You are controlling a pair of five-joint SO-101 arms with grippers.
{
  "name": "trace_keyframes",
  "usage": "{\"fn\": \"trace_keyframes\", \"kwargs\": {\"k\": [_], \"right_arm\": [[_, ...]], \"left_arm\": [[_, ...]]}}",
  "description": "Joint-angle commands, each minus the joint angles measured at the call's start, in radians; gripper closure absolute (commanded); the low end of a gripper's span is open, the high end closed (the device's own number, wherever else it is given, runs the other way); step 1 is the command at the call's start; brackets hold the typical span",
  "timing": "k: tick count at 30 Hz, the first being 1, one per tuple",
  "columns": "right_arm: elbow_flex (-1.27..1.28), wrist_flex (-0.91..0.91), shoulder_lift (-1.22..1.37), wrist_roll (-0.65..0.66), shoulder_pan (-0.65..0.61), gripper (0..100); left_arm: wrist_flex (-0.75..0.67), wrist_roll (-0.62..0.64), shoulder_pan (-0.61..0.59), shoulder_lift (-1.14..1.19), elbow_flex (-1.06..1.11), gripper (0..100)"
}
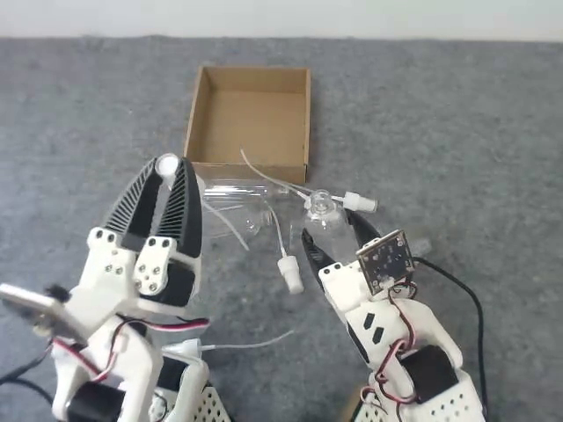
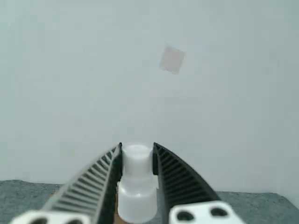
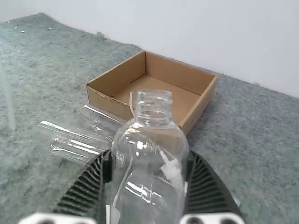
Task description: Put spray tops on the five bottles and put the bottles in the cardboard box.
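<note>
The table [image 1: 466, 132] is covered in grey cloth, a rough, fuzzy, matt felt much like carpet. In the upper middle of the high view, the cardboard box [image 1: 255, 114] is plain brown board, matt and dry-looking. The bottle [image 3: 149, 140] in the right gripper [image 3: 148, 158] is clear, glossy plastic (bright glints run down its shoulder), as are the lying bottles [image 1: 233, 193]. The spray top [image 2: 137, 186] in the left gripper [image 2: 137, 148] is smooth white plastic with a soft sheen. Both grippers' fingers [image 2: 182, 179] are matt black ribbed plastic, mounted on smooth white plastic shells.
</note>
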Motion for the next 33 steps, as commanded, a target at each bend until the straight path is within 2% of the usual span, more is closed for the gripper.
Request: {"fn": "trace_keyframes", "kwargs": {"k": [1,7,17,23,28,33], "right_arm": [[-0.054,0.005,-0.018,0.011,-0.010,95.5],[-0.155,0.136,-0.018,0.006,-0.010,95.5],[-0.183,0.148,-0.018,0.012,-0.015,99.1],[-0.164,0.140,-0.016,0.058,-0.120,98.9],[-0.049,0.010,-0.016,0.146,-0.165,99.0],[0.020,-0.085,-0.016,0.150,-0.166,99.1]], "left_arm": [[-0.035,0.011,-0.006,-0.034,0.015,99],[-0.031,0.011,-0.014,-0.058,0.018,99],[-0.031,0.011,-0.014,-0.061,0.016,99],[-0.035,0.009,-0.014,-0.112,0.010,99],[-0.051,0.009,-0.015,-0.114,0.002,99],[-0.087,0.009,-0.015,-0.114,-0.002,99]]}}
